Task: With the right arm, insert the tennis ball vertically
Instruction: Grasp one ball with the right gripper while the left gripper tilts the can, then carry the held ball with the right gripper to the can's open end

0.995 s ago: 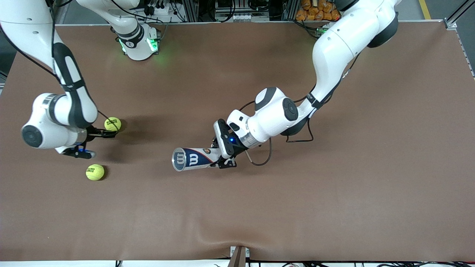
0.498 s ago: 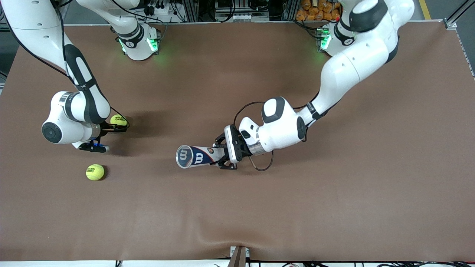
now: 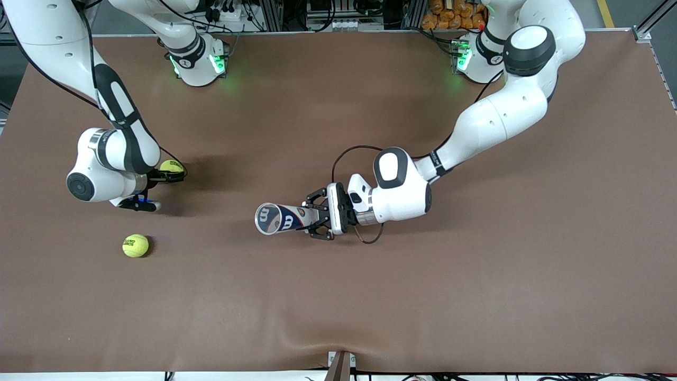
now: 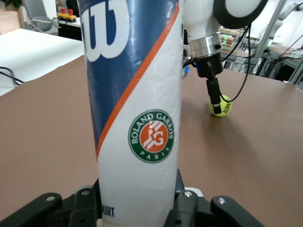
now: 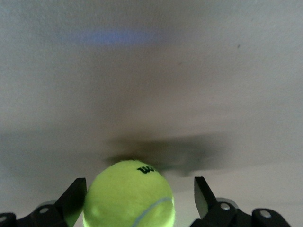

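Fingers of my right gripper (image 3: 163, 189) stood apart around the tennis ball (image 3: 171, 166) on the table, ready to grasp; my left gripper (image 3: 312, 218) clamped the can (image 3: 278, 218), presenting its mouth for insertion.

A blue-and-white ball can (image 4: 137, 118) fills the view, clamped in the left gripper (image 4: 137, 208) — the right gripper (image 4: 215, 101) touches a tennis ball (image 4: 222, 106) away from the can.

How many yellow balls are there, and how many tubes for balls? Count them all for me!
Yellow tennis balls: 2, one between the open fingers of the right gripper, and one lying free nearer the front camera.
Ball tubes: 1, the blue and white tube held in the shut left gripper.
Total: 3 things.
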Robot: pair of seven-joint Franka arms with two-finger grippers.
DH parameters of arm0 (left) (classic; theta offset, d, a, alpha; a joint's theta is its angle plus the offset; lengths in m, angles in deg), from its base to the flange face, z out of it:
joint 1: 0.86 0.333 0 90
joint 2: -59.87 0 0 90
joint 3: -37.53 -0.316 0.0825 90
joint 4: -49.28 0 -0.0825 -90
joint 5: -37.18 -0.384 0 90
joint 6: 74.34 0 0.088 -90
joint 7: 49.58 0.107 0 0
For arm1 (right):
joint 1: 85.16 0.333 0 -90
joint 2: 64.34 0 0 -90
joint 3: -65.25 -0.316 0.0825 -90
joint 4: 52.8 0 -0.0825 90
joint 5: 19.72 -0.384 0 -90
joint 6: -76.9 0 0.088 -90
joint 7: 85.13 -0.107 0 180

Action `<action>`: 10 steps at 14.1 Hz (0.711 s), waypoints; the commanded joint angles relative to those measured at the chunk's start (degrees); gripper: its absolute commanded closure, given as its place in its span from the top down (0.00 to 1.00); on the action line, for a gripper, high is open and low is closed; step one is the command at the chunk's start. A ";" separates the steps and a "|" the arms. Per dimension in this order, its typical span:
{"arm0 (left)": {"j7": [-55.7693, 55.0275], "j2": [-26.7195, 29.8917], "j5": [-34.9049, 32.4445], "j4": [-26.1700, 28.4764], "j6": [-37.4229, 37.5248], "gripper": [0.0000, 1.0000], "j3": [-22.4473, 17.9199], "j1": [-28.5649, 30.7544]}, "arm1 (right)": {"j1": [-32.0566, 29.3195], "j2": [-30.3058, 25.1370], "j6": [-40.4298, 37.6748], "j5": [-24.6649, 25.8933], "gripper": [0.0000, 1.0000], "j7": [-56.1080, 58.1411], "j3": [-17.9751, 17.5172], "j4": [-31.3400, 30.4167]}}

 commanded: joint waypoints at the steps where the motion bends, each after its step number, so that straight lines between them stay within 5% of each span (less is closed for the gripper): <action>1: 12.81 -2.35 9.32 -0.64 -0.38 0.54 2.38 0.01 | -0.20 -0.96 0.14 -1.41 1.00 1.05 -0.51 -1.26; 4: 28.79 -2.35 23.90 -0.99 8.55 0.54 3.87 1.41 | -0.29 -1.05 -1.17 -2.20 1.00 1.14 -1.21 -1.26; 7: 46.13 -1.83 38.76 -1.43 17.61 0.55 -0.24 1.51 | -0.20 -1.22 -2.24 -3.17 0.69 1.23 -1.30 -1.26; 10: 52.74 -1.82 43.01 -1.17 18.78 0.59 -2.89 1.07 | -0.63 -1.75 -2.32 -3.26 0.39 3.42 -1.30 -1.09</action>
